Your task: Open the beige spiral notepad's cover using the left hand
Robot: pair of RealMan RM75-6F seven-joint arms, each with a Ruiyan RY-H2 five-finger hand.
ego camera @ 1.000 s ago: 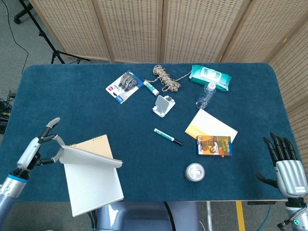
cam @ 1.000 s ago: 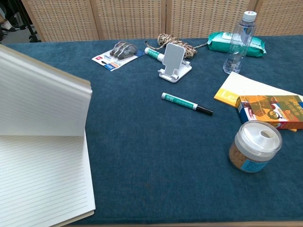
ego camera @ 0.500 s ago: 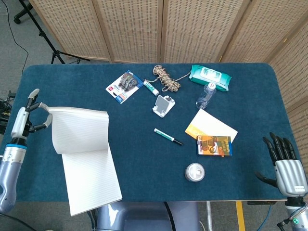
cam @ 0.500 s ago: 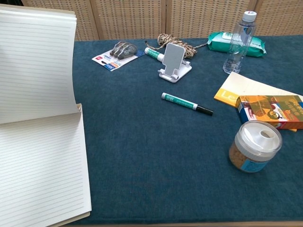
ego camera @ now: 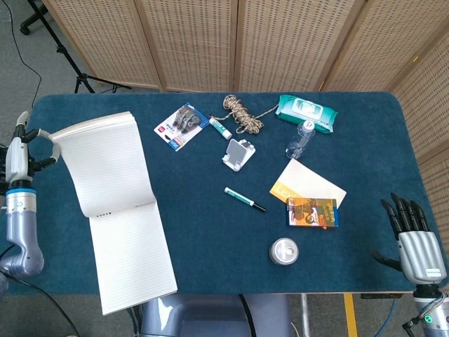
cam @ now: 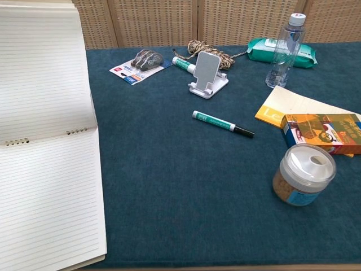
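The spiral notepad [ego camera: 130, 246] lies at the table's front left with lined pages showing. Its cover and a stack of pages [ego camera: 105, 163] are swung back past upright toward the far side, and the lined underside faces up. My left hand [ego camera: 24, 149] pinches the far left corner of that raised stack at the table's left edge. In the chest view the lifted pages [cam: 42, 73] and the lower page [cam: 51, 203] fill the left side, and the left hand is outside that frame. My right hand [ego camera: 414, 239] hovers open off the front right corner, holding nothing.
A green marker [ego camera: 244, 199] lies mid-table, with a white phone stand [ego camera: 238, 154] behind it. A round jar [ego camera: 284, 250], an orange box [ego camera: 312, 212] and a yellow-white booklet [ego camera: 309, 184] sit to the right. A water bottle [ego camera: 300, 138], a wipes pack [ego camera: 306, 112], rope [ego camera: 242, 112] and a carded pack [ego camera: 179, 126] line the back.
My left hand has carried the cover and pages up and away toward the far left, swinging them from partly raised over the pad to folded back beyond the spiral. The right hand stayed put.
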